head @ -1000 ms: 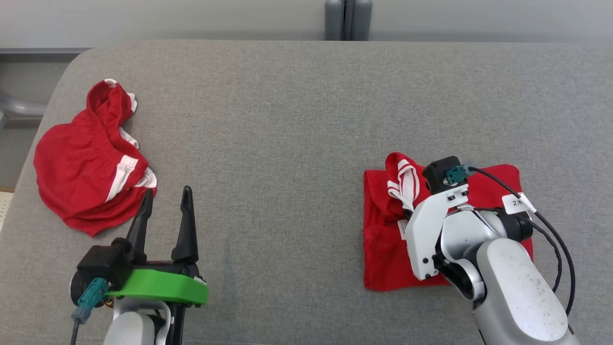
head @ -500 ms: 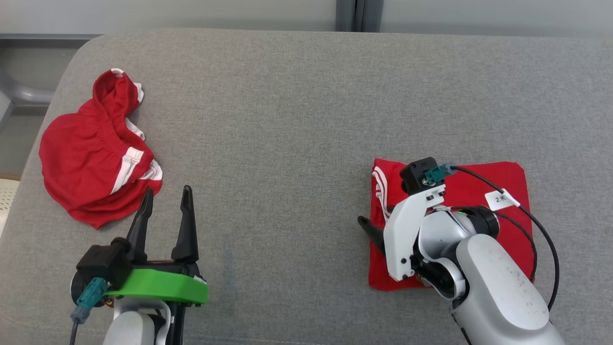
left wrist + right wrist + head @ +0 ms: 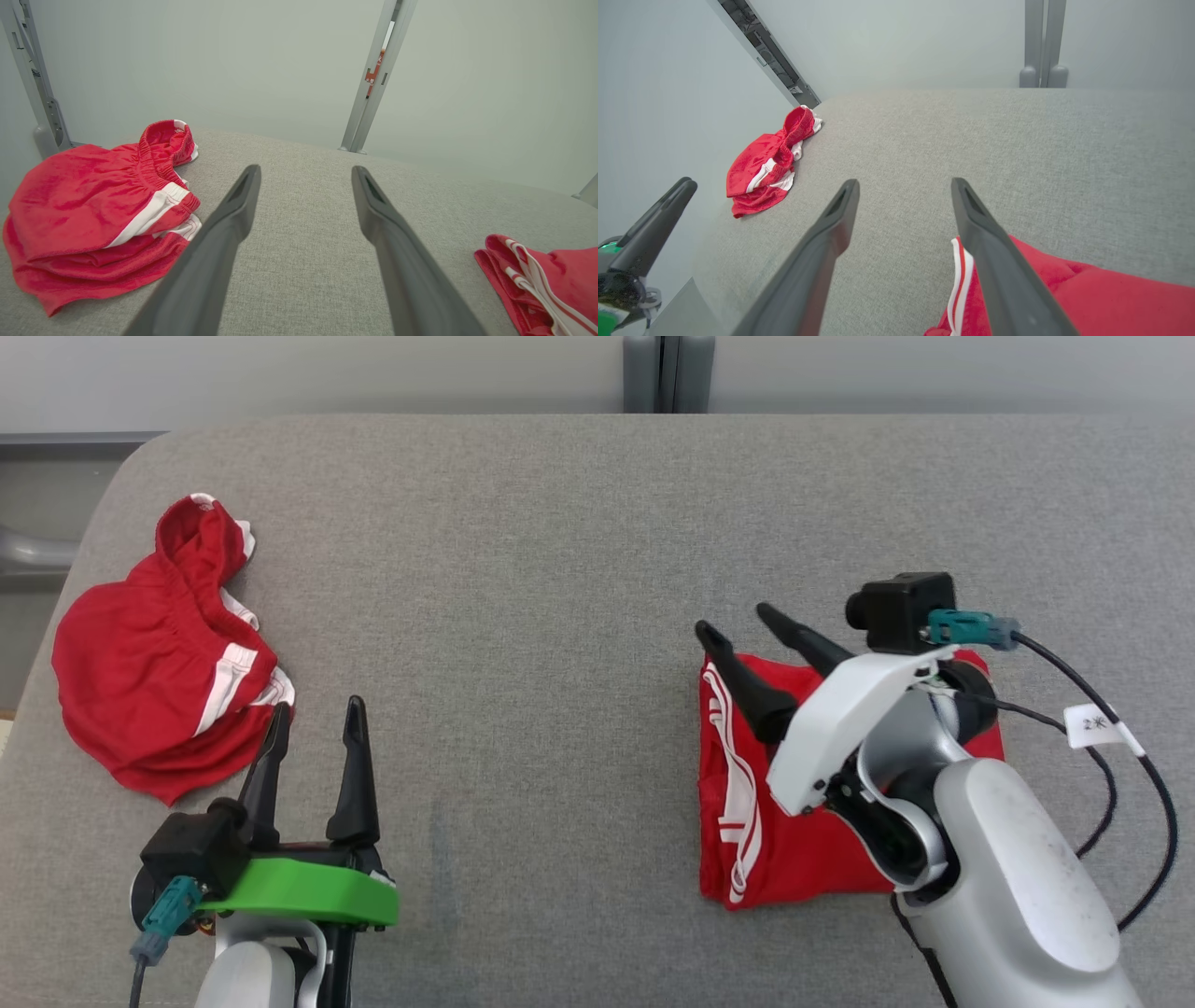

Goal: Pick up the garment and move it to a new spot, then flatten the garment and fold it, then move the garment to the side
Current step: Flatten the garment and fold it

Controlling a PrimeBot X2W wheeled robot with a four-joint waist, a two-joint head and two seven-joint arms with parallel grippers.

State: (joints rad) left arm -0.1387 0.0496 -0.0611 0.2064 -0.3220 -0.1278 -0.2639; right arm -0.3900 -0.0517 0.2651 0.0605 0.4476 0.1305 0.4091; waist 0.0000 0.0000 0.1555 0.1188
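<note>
Folded garment (image 3: 794, 859) lay at right, fold and side move seemingly done; right gripper (image 3: 733, 620) wide, empty, over its edge; left gripper (image 3: 317, 706) wide, empty, beside crumpled shorts (image 3: 149, 691), apparently untouched

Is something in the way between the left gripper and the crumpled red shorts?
No, nothing visible. The open left gripper sits right beside the crumpled shorts, with just bare grey table between them.

Matt red cloth garment (image 3: 794, 840), rough grey woven table (image 3: 560, 569) covering
</note>
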